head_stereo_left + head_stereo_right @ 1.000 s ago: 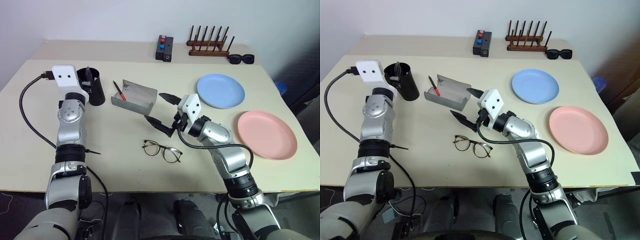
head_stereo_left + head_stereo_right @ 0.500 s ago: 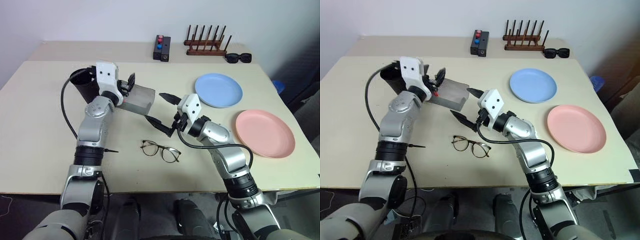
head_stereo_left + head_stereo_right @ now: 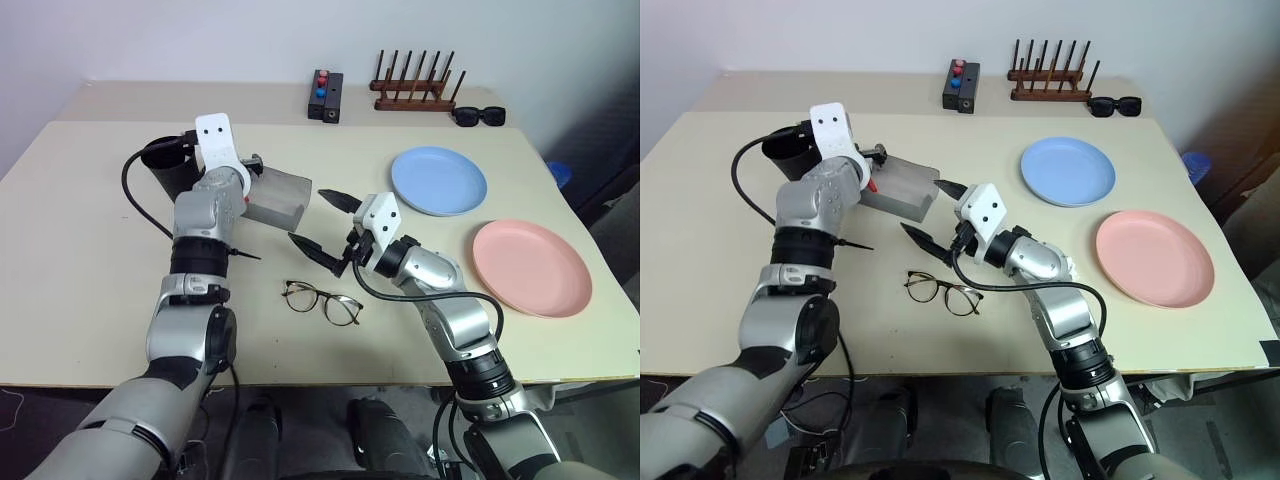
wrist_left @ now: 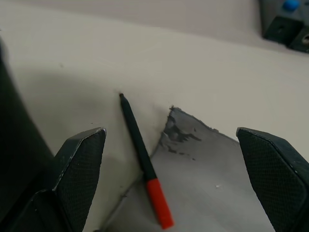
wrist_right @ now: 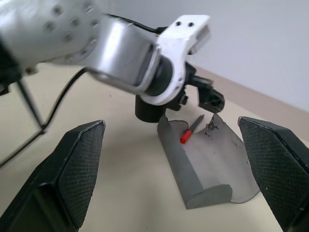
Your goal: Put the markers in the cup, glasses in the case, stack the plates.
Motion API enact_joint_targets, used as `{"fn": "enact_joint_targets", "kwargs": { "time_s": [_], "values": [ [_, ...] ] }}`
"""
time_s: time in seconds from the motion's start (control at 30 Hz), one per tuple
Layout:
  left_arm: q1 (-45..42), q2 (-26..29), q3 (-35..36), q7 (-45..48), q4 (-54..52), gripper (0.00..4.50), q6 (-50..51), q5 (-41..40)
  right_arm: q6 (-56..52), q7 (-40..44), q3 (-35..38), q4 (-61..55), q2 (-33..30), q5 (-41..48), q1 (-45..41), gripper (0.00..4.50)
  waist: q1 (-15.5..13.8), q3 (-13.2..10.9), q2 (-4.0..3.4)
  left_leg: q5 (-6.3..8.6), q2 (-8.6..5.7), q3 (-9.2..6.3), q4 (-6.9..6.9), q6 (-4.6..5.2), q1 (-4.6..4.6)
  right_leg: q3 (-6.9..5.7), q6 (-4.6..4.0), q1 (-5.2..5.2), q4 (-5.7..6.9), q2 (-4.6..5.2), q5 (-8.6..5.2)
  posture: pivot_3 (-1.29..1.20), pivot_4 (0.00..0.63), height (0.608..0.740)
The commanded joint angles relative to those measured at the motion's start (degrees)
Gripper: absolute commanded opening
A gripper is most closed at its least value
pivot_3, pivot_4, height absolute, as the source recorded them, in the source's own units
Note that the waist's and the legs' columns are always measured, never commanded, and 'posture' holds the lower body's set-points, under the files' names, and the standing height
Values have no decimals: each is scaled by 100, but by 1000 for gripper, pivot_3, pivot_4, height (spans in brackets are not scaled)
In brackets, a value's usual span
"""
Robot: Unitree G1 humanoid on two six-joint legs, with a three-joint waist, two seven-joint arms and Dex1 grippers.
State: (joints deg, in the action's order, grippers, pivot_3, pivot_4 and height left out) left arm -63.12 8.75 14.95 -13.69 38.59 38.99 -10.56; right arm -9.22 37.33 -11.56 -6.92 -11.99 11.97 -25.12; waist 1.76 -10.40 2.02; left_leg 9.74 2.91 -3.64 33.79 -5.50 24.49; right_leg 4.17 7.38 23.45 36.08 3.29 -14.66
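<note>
Between the wide-spread tips of the left claw (image 4: pixel 171 179), upper left of centre, a slim black marker (image 4: pixel 143 163) with a red cap is lying, its long axis running away from the claw, leaning on the grey felt case (image 3: pixel 278 198). Beside it, the matte black cup (image 3: pixel 168 167) is standing. Further off, the right claw (image 3: pixel 322 220) is hanging apart, empty.

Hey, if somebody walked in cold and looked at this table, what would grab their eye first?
Probably the left end effector, open around the red-capped marker that leans on the open grey case beside the black cup. Next, the light blue plate and pink plate lying apart on the right side. The wire-frame glasses sit near the front edge, below the open right end effector.
</note>
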Motion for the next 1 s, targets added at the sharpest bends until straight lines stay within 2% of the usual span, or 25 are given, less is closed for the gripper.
{"fn": "enact_joint_targets", "kwargs": {
  "time_s": [0.03,0.23,0.73,1.0],
  "values": [
    [-465,-10,52,-93,581,4451,3,16,119,-44,53,-133,20,10,-8,4500,15,0,0,0,0,0,-1,0,0,0,0,0,0,0,0,0,150,740],
    [-885,-66,228,-359,1310,4451,146,-87,99,-80,43,-173,11,-2,37,4500,44,-1,1,0,0,0,-4,-1,0,-1,2,2,0,0,0,0,150,740],
    [-945,-107,815,-1162,1730,4451,423,-337,-336,275,38,-262,-323,136,-79,4500,59,-1,1,0,0,0,-8,-2,-1,-1,4,2,1,0,0,0,150,740],
    [-1056,-100,925,-1159,2105,4451,141,-359,-416,338,42,-305,-395,126,8,4500,58,-1,1,0,0,1,-9,-2,-2,-1,5,2,1,0,0,0,150,740]
  ]
}}
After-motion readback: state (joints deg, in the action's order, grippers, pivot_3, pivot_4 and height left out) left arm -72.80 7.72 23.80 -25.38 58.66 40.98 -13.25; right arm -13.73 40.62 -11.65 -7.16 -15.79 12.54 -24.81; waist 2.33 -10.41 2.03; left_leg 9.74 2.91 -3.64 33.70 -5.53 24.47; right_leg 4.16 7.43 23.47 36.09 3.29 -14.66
